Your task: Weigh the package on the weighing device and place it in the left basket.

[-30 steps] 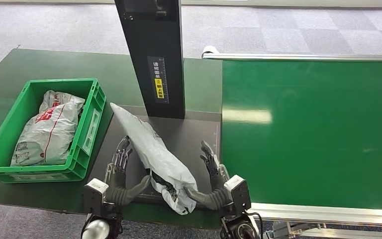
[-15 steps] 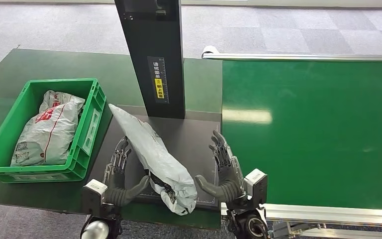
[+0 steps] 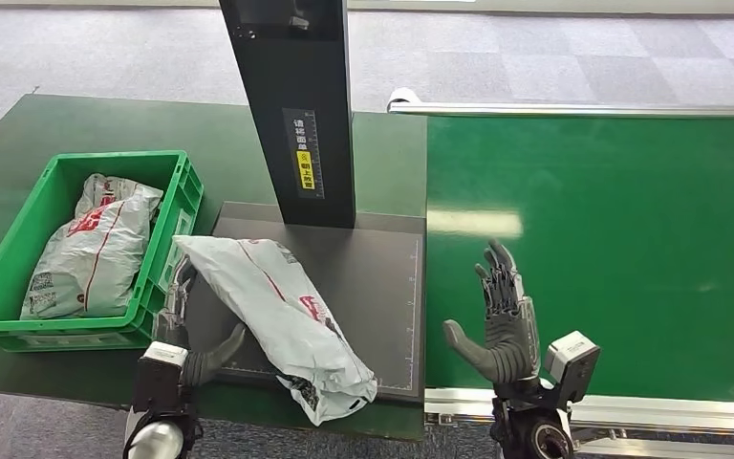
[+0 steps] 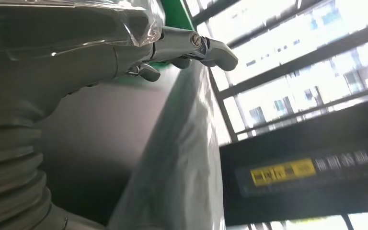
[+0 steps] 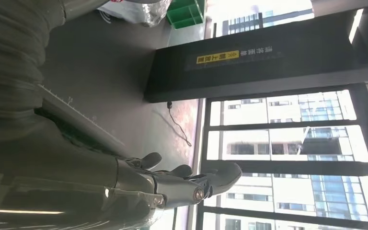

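The grey plastic package (image 3: 282, 311) with red print stands tilted and slantwise on the dark weighing plate (image 3: 373, 277), its near end hanging over the plate's front edge. My left hand (image 3: 183, 320) stands open at the package's left side, fingers up, thumb reaching toward its underside. The left wrist view has those fingers (image 4: 206, 45) stretched beside the package (image 4: 182, 163). My right hand (image 3: 502, 320) is open above the green belt, well apart from the package. The green basket (image 3: 167, 258) stands just left of the plate.
Another grey package (image 3: 91, 249) lies inside the basket. The scale's black column (image 3: 296, 105) rises at the back of the plate. A green conveyor belt (image 3: 612, 229) with a metal rail runs along the right. The table's front edge is close to both wrists.
The package, held up on edge between both hands, is now tipping over on the plate. My right hand let go and swung right over the belt. The left hand shifted left.
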